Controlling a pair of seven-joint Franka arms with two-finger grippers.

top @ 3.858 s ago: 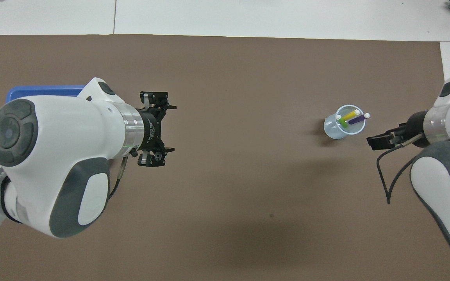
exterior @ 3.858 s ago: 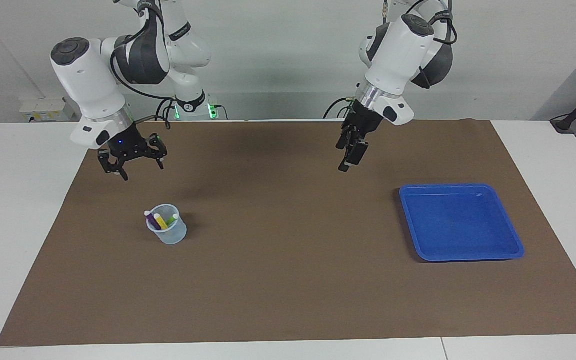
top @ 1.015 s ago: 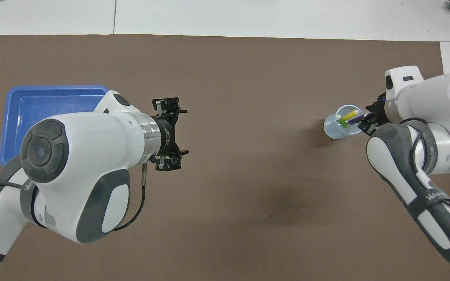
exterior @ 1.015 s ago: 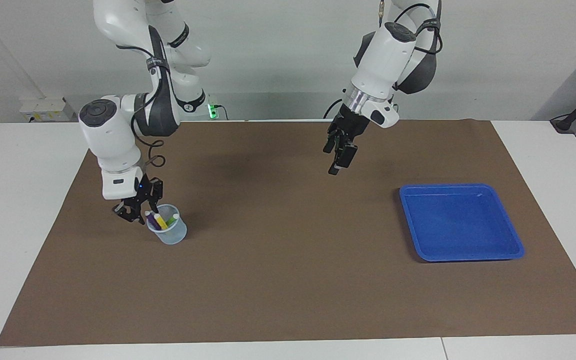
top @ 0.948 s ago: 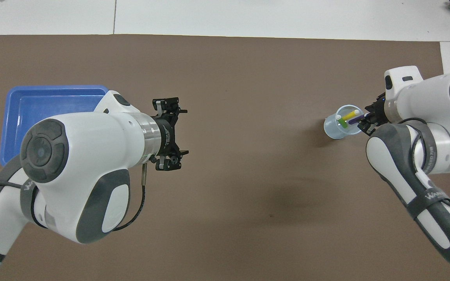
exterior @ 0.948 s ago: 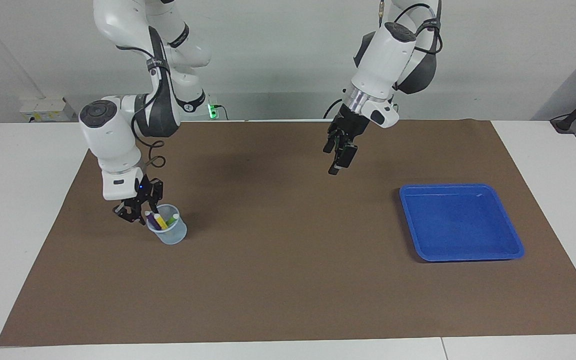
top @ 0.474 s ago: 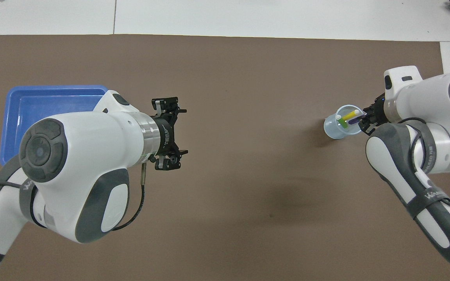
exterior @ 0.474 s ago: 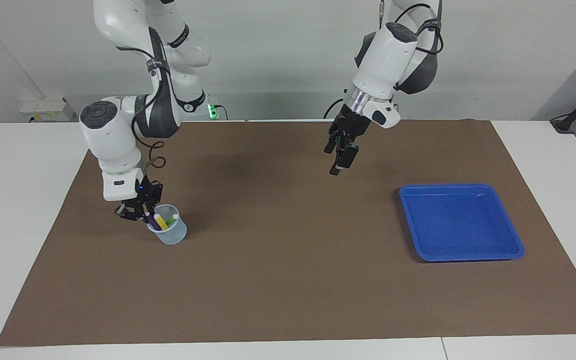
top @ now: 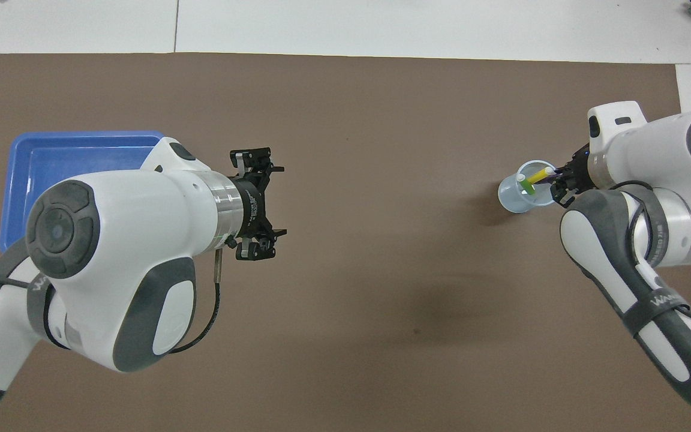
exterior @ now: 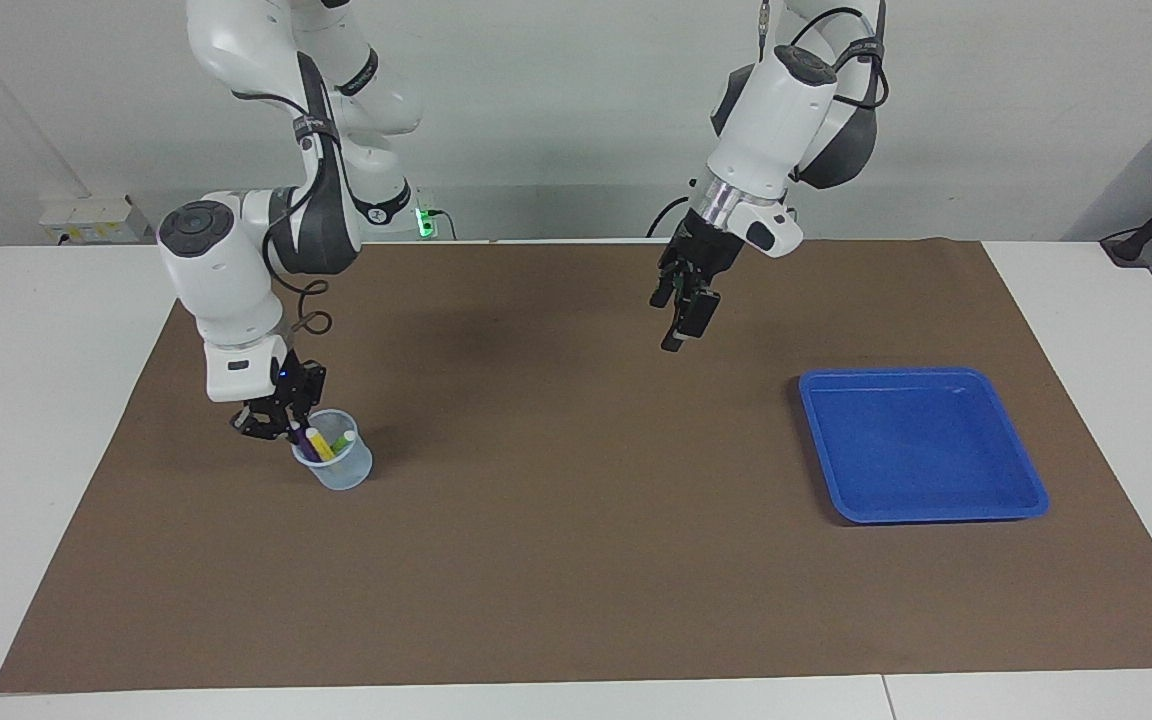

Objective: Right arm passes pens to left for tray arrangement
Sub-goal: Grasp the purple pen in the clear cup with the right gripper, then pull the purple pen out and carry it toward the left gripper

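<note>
1. The worktop (exterior: 576, 700) was white and carried a brown mat (exterior: 576, 560) that took up most of it.
2. The left arm (exterior: 786, 90) hung folded above the mat's middle at the robots' edge, forearm sloping down toward 7 o'clock in the facing view; it waited there.
3. The right arm (exterior: 226, 290) bent sharply at its elbow, forearm dropping almost straight down toward the cup.
4. The tray (exterior: 1026, 500) lay flat on the mat toward the left arm's end, at about 4 o'clock from the left gripper in the facing view.
5. The left gripper (exterior: 681, 325) hovered over bare mat, well apart from the tray, its jaws spread wide with nothing between them.
6. The right gripper (exterior: 281, 425) sat at the cup's rim, at about 10 o'clock from the cup, its jaws closed on the top of the purple pen (exterior: 300, 440).
7. The cup (exterior: 341, 470), small and translucent, stood on the mat toward the right arm's end.
8. The yellow pen (exterior: 317, 442) and green pen (exterior: 342, 440) leaned inside the cup beside the purple one.
</note>
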